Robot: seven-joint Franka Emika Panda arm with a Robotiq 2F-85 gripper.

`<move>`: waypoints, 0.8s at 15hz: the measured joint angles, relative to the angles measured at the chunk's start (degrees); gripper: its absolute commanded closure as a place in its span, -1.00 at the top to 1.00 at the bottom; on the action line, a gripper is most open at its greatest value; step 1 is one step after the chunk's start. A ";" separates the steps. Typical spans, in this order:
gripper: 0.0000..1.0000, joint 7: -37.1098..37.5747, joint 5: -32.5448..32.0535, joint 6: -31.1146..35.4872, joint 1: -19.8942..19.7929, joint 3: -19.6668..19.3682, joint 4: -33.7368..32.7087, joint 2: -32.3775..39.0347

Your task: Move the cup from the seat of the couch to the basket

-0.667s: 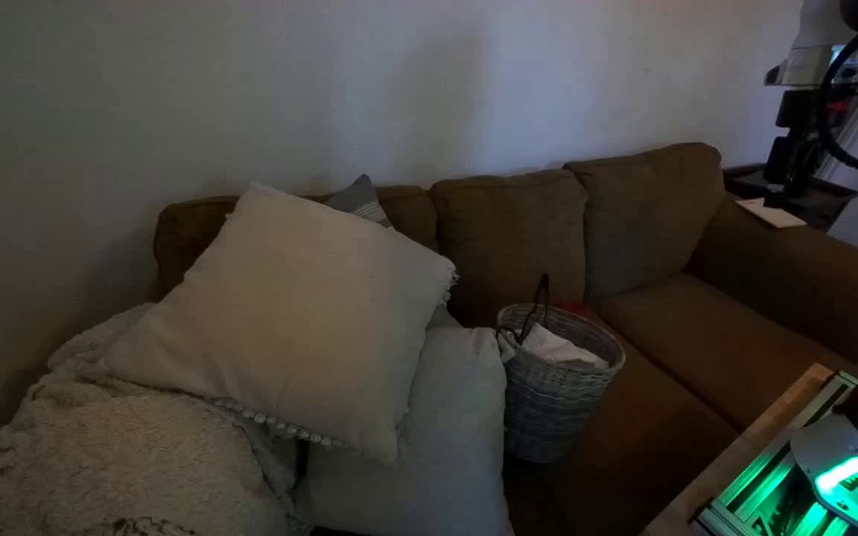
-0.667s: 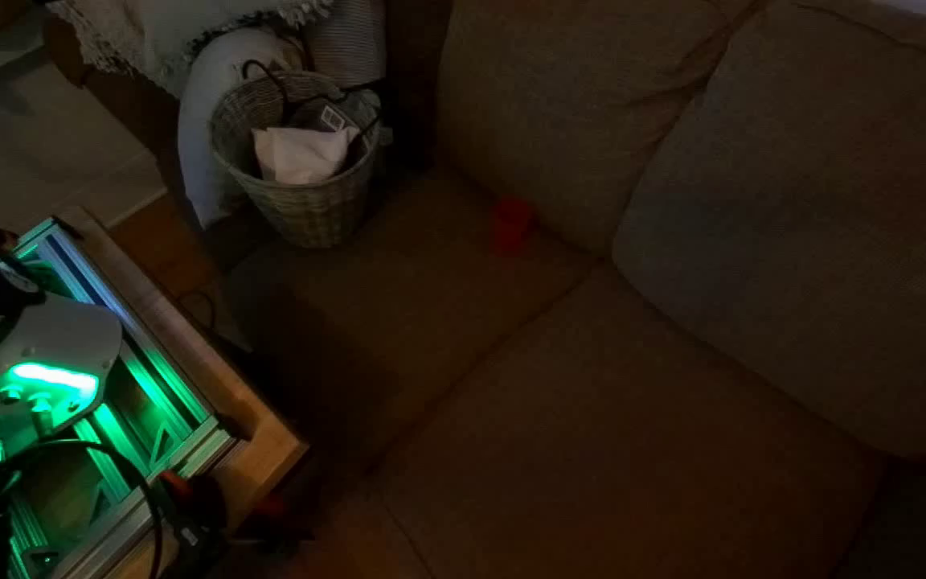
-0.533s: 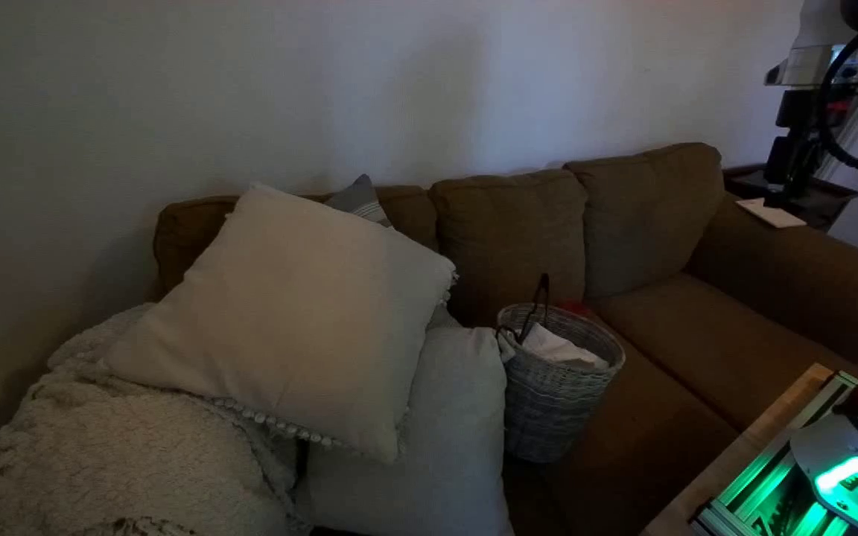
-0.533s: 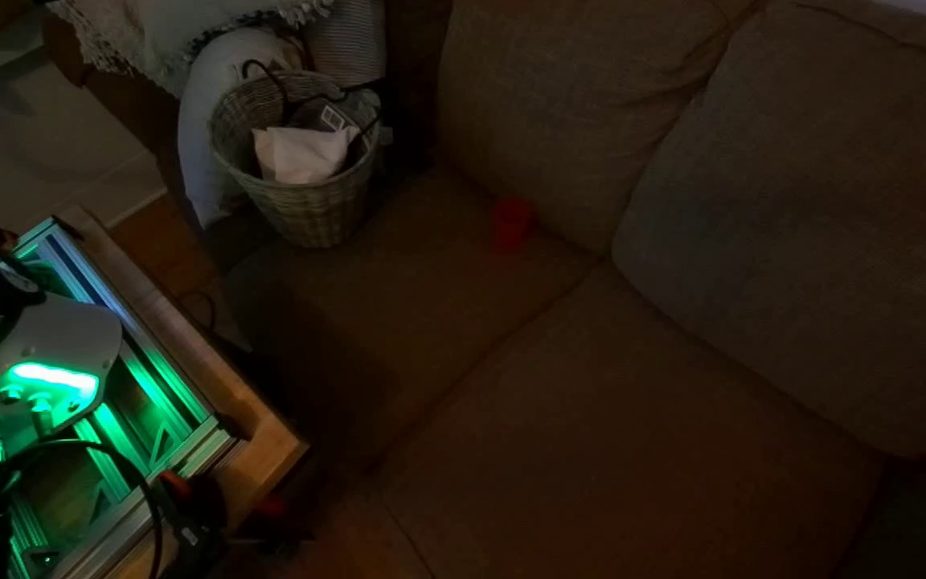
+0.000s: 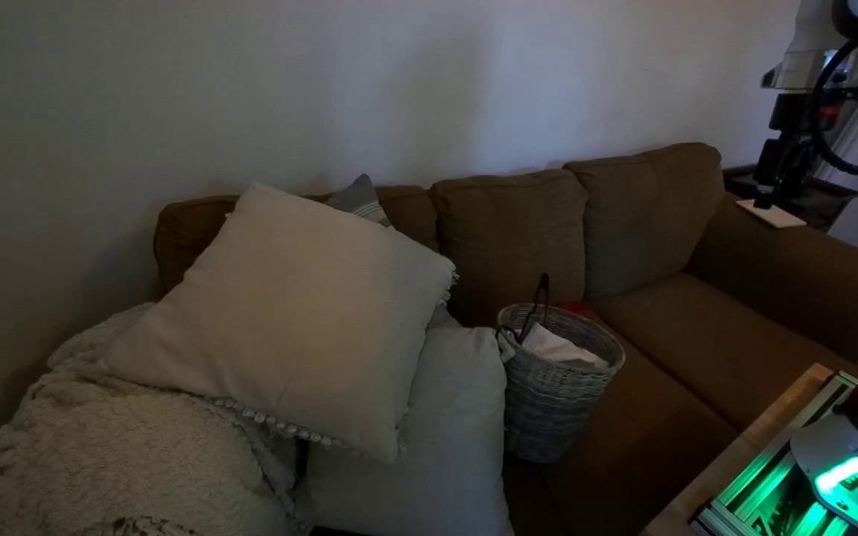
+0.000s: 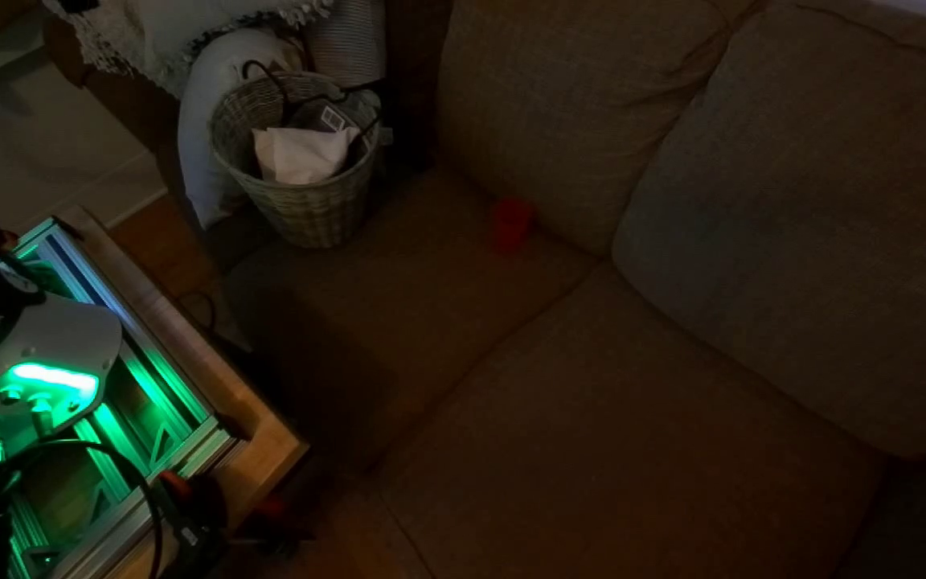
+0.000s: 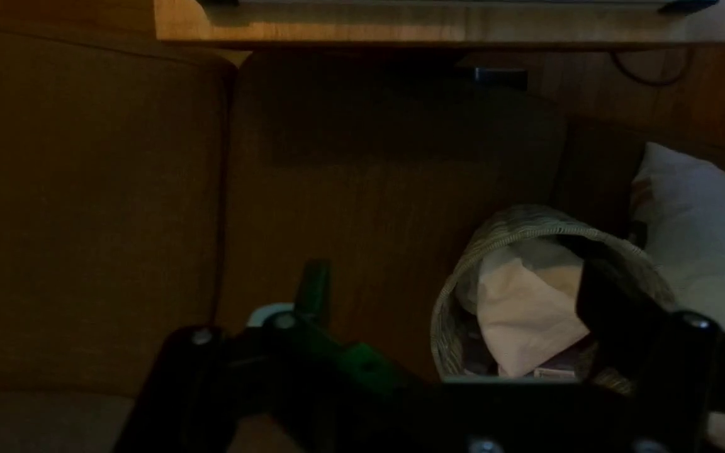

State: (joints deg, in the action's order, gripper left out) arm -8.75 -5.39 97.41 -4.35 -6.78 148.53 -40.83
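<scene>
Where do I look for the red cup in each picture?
In an exterior view: right of middle, cup peeking from behind the basket.
In an exterior view: cup on the couch, just above and right of middle.
Wrist view: no cup visible.
Landmark in all three: the basket.

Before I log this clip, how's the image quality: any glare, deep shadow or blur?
Both exterior views are dim, with glare from the green base light; in an exterior view the red cup has soft edges; in the wrist view the gripper is mostly near-black and out of focus, while the basket looks sharper.
</scene>
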 measured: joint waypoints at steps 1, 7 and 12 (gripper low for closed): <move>1.00 0.08 0.00 3.72 -0.35 -0.69 0.78 2.14; 1.00 3.99 -6.95 32.22 -1.77 0.63 3.69 23.17; 1.00 20.84 -25.74 45.42 -4.11 3.15 -2.31 41.74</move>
State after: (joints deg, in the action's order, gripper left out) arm 12.09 -31.13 142.83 -8.46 -3.63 146.22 0.90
